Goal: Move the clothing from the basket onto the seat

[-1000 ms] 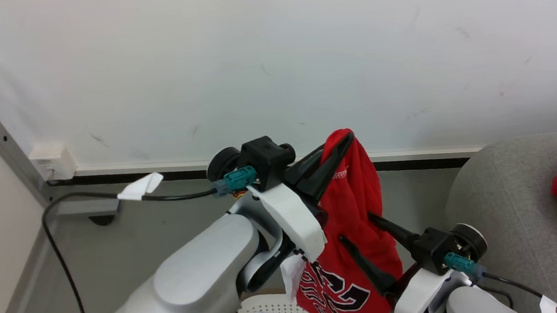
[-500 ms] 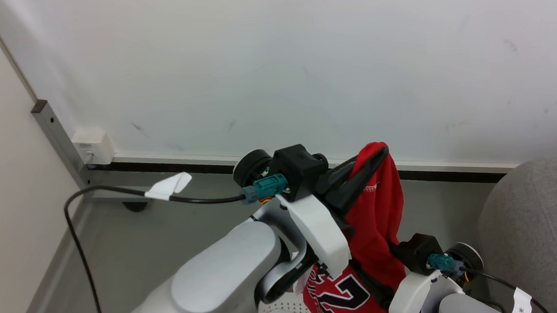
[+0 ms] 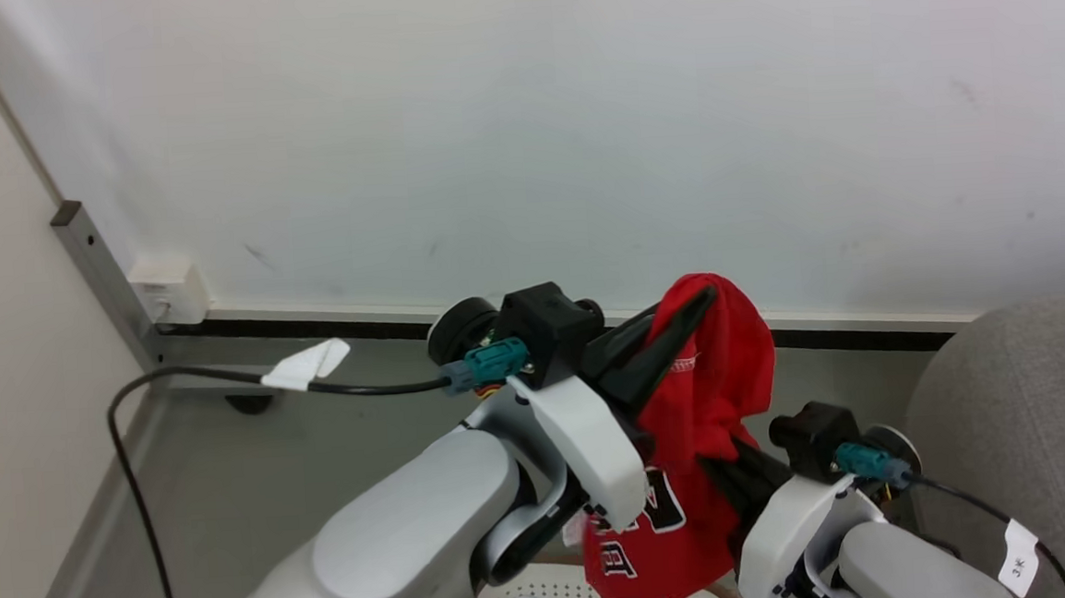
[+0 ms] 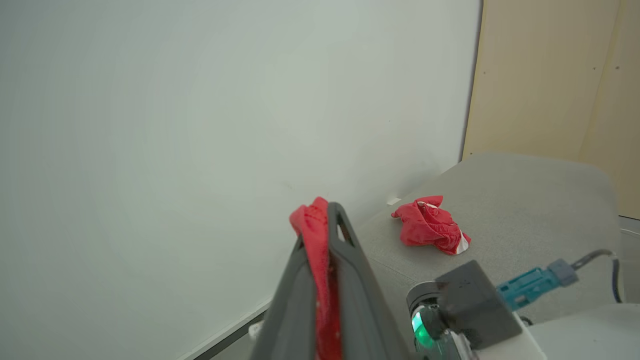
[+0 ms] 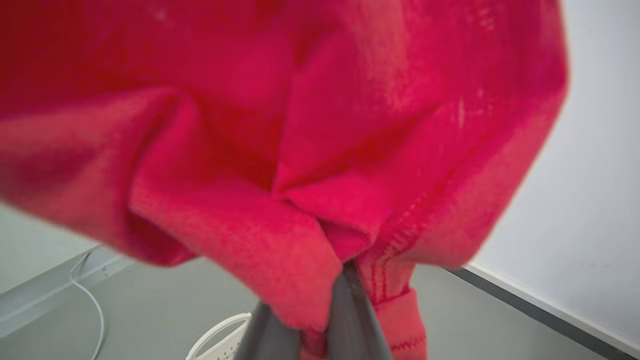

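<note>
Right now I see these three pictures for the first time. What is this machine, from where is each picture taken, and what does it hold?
It is a wheeled robot with two arms; each ends in a hand with two long dark fingers. One picture comes from a camera on its head, looking down over both arms. The other two come from cameras on the wrists, looking along each hand's fingers. The left hand is shut on the top of a red jersey with lettering, held up before a white wall. The right hand is shut on a fold of the same jersey, lower down. Under it shows part of a white perforated basket. On the grey seat, to the robot's right, lies another crumpled red garment.
</note>
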You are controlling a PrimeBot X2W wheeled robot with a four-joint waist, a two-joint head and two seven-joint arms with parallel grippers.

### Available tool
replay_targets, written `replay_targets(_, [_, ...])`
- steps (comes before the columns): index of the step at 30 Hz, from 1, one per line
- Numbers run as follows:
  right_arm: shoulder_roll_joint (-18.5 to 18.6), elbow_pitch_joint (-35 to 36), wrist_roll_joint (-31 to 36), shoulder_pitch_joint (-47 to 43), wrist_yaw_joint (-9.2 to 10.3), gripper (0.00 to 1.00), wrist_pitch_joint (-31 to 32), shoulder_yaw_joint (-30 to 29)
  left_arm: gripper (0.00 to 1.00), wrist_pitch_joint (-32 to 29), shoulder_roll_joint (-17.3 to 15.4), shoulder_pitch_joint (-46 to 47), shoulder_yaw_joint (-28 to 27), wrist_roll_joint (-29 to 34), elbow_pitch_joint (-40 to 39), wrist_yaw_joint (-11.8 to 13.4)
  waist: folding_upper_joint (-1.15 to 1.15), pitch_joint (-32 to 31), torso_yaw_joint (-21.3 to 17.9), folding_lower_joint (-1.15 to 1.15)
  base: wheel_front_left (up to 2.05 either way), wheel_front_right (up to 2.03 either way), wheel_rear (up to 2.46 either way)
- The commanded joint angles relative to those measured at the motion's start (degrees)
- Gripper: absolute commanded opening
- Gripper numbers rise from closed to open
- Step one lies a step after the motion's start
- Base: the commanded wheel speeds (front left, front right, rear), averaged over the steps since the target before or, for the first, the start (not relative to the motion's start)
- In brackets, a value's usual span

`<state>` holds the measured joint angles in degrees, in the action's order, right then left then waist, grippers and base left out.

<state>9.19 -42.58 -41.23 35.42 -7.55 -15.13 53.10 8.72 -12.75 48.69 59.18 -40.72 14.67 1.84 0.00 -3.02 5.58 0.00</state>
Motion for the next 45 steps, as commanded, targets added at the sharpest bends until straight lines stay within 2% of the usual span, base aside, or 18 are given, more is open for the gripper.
replay_targets(1, [0.63,1.41,0.7,-0.01,0.13,0.0,-0.01,-1.31,0.0,0.63,-0.53,-1.12,-0.44,-0.49,0.63,0.27,0.0,0.07,-0.69,0.0,0.0,0.0,0.0])
replay_targets(3, [1.34,3.62,1.26,-1.03,0.13,0.0,-0.01,-3.15,0.0,1.25,-0.97,-1.8,-0.67,-0.76,1.39,0.67,0.0,0.15,-1.43,0.0,0.0,0.0,0.0])
replay_targets(4, [1.68,4.68,1.41,-1.58,0.13,0.0,-0.01,-4.2,0.04,1.4,-1.06,-2.35,-0.75,-1.13,1.76,0.81,0.0,0.18,-1.78,0.0,0.0,0.0,0.0])
replay_targets(6, [2.24,7.17,1.79,-2.61,0.13,0.0,-0.01,-6.72,0.17,2.0,-1.44,-3.13,-0.8,-1.2,2.6,1.1,0.0,0.28,-2.5,0.0,0.0,0.0,0.0])
replay_targets(8, [3.02,9.36,2.29,-3.74,0.13,0.0,-0.01,-9.87,0.35,2.38,-1.62,-4.12,-0.81,-1.62,3.03,1.23,0.0,0.38,-3.24,0.0,0.0,0.0,0.0])
replay_targets(9, [3.31,10.45,2.42,-4.32,0.13,0.0,-0.01,-11.55,0.49,2.47,-1.74,-4.53,-0.77,-1.67,3.16,1.35,0.0,0.5,-3.65,0.0,0.0,0.0,0.0])
replay_targets(10, [3.55,11.47,2.65,-4.91,0.13,0.0,-0.02,-13.69,0.83,2.67,-1.77,-4.94,-0.67,-1.73,3.29,1.42,0.0,0.64,-4.08,0.0,0.0,0.0,0.0])
replay_targets(11, [3.74,12.6,3.11,-5.42,0.13,0.0,-0.01,-15.64,1.0,2.86,-1.82,-5.35,-0.53,-1.7,3.32,1.5,0.0,0.81,-4.58,0.0,0.0,0.0,0.0])
replay_targets(16, [4.27,17.68,5.4,-7.82,0.13,0.0,-0.01,-24.22,1.0,3.69,-1.97,-7.32,-0.02,-1.37,2.39,1.69,0.0,1.71,-7.74,0.0,0.0,0.0,0.0])
replay_targets(19, [4.81,19.74,6.36,-8.26,0.13,0.0,-0.01,-26.48,1.0,4.14,-2.19,-8.22,0.4,-0.76,1.89,1.64,0.0,2.19,-9.23,0.0,0.0,0.0,0.0])
replay_targets(28, [8.04,27.58,8.33,-10.33,0.13,0.0,-0.01,-36.12,1.0,5.24,-3.55,-10.9,1.11,-0.01,-0.3,2.37,0.0,4.59,-17.83,0.0,0.0,0.0,0.0])
replay_targets(38, [10.62,35.43,8.76,-13.34,0.13,0.0,-0.01,-40.36,1.0,6.34,-3.0,-13.28,0.33,2.8,-1.42,2.69,0.0,6.73,-29.13,0.0,0.0,0.0,0.0])
replay_targets(45, [10.59,37.63,9.2,-16.17,0.13,0.0,-0.01,-42.44,1.0,6.43,-1.58,-15.06,-1.02,4.87,-0.69,2.35,0.0,6.85,-34.4,0.0,0.0,0.0,0.0])
